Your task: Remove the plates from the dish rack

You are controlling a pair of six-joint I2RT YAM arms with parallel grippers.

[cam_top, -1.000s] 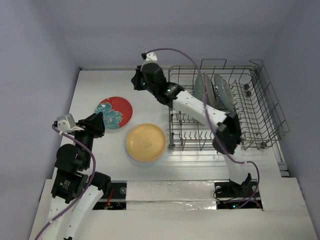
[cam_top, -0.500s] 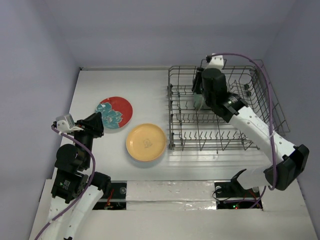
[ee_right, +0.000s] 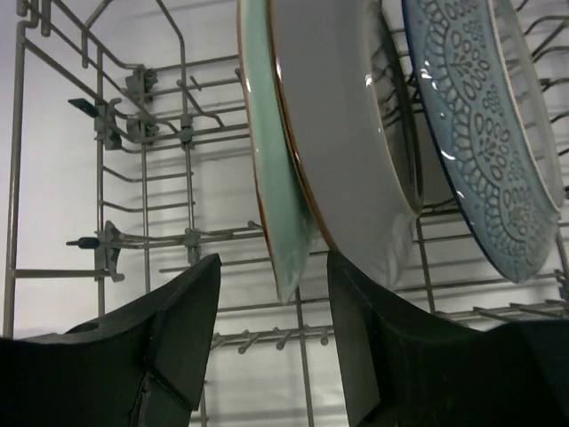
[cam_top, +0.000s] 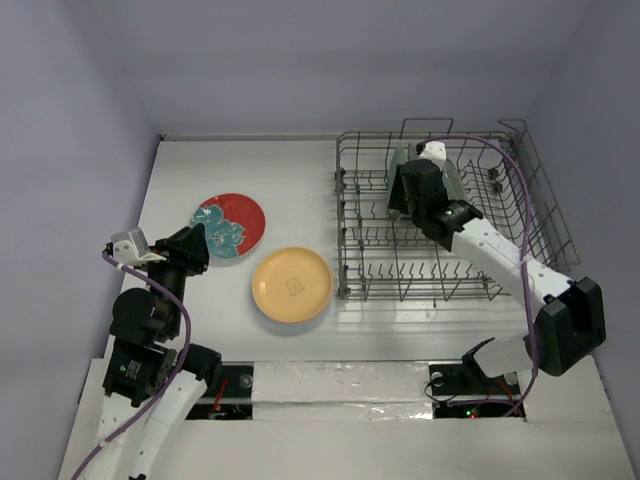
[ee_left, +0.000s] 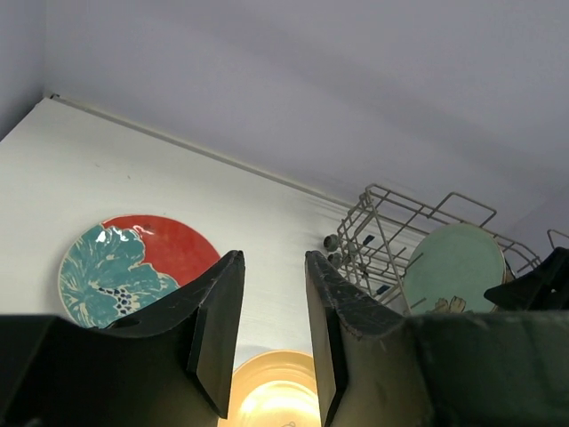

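Observation:
The grey wire dish rack point(cam_top: 520, 230) stands on the right of the table. Several plates stand upright in it, among them a mint green plate point(ee_right: 271, 178), a white plate point(ee_right: 347, 133) and a blue patterned plate point(ee_right: 480, 133). My right gripper point(cam_top: 398, 195) hangs over the rack, open. In the right wrist view the right gripper point(ee_right: 274, 271) has the mint plate's rim between its fingertips without touching it. A red-and-teal floral plate point(cam_top: 230, 225) and a yellow plate point(cam_top: 291, 284) lie flat on the table. My left gripper point(ee_left: 273, 262) is open and empty, near the floral plate.
Rows of upright tines point(ee_right: 187, 240) fill the rack floor around the plates. The rack's left wall point(cam_top: 342, 230) stands close to the yellow plate. Grey walls close in the table at the back and both sides.
My right arm has swung from left of the rack to over the plates inside it, and its gripper has gone from shut to open. The left arm has stayed in place.

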